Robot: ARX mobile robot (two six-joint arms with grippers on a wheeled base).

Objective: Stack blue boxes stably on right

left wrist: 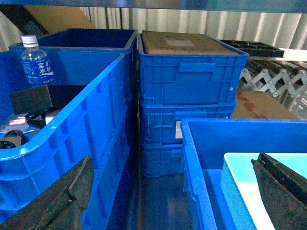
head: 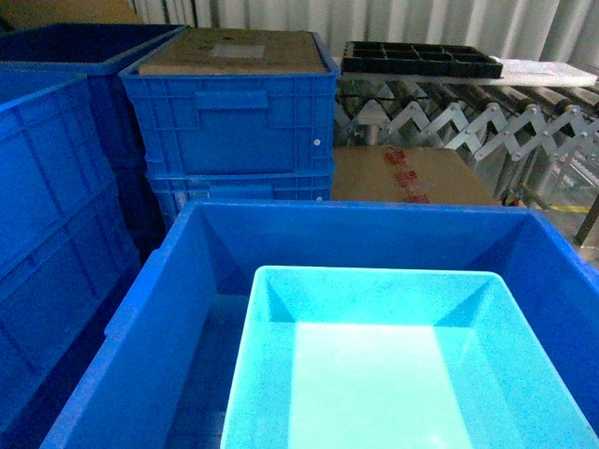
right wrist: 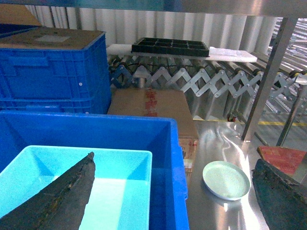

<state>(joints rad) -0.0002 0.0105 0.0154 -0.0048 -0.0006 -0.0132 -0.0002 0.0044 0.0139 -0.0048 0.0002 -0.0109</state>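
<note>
Turquoise plastic tub point(head: 374, 374), empty in large blue crate point(head: 187, 309): likely light, stiff, slick; grip rolled rim. Both grippers spread wide, holding nothing.

Left claw point(left wrist: 168, 191) fingers spread wide apart, right claw point(right wrist: 177, 191) fingers likewise spread, both holding nothing

Steel table point(right wrist: 225, 139): pale dish point(right wrist: 226, 179), red slab point(right wrist: 283, 158).

Tub point(head: 374, 374) inside large crate point(head: 187, 281), stacked crates point(head: 234, 122) behind, plate point(right wrist: 226, 179) right.
</note>
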